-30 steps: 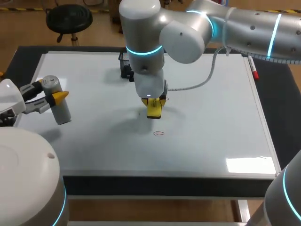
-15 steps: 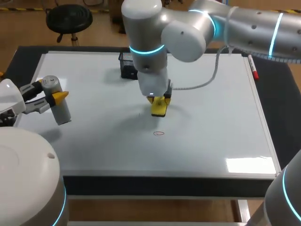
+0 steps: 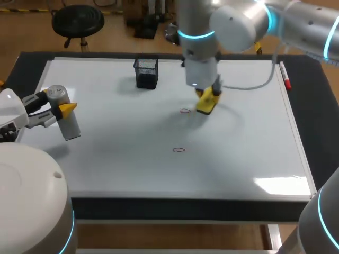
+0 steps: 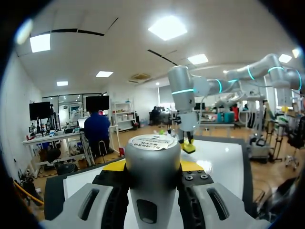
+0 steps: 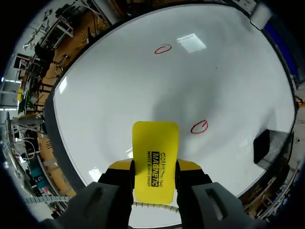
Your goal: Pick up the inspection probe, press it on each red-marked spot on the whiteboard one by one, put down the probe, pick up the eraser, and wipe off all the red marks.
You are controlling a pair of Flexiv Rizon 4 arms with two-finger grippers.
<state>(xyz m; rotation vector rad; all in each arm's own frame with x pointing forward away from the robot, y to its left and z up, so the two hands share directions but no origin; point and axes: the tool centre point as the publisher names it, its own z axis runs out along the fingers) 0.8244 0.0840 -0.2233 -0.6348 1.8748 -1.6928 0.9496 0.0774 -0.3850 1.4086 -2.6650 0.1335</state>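
The whiteboard [image 3: 106,169] covers the table and carries two small red rings, one [image 3: 184,111] near the middle and one [image 3: 179,150] nearer the front. My right gripper [image 3: 205,99] is shut on a yellow eraser [image 3: 206,103], held low over the board just right of the middle ring. In the right wrist view the eraser [image 5: 155,157] sits between the fingers [image 5: 155,168], with one ring [image 5: 199,126] beside it and the other [image 5: 163,49] far ahead. At the far left, my left gripper [image 3: 62,110] is shut on the grey cylindrical probe [image 3: 64,114], lifted off the board; the probe [image 4: 152,167] stands in the lower middle of the left wrist view.
A black mesh holder [image 3: 146,73] stands at the back of the board, left of my right arm. A red marker [image 3: 285,76] lies along the board's right edge. In the left wrist view my right arm's eraser [image 4: 188,147] shows beyond the probe.
My right arm has carried the eraser from the middle of the board toward the back right, past the upper red ring. The left arm and probe have stayed still.
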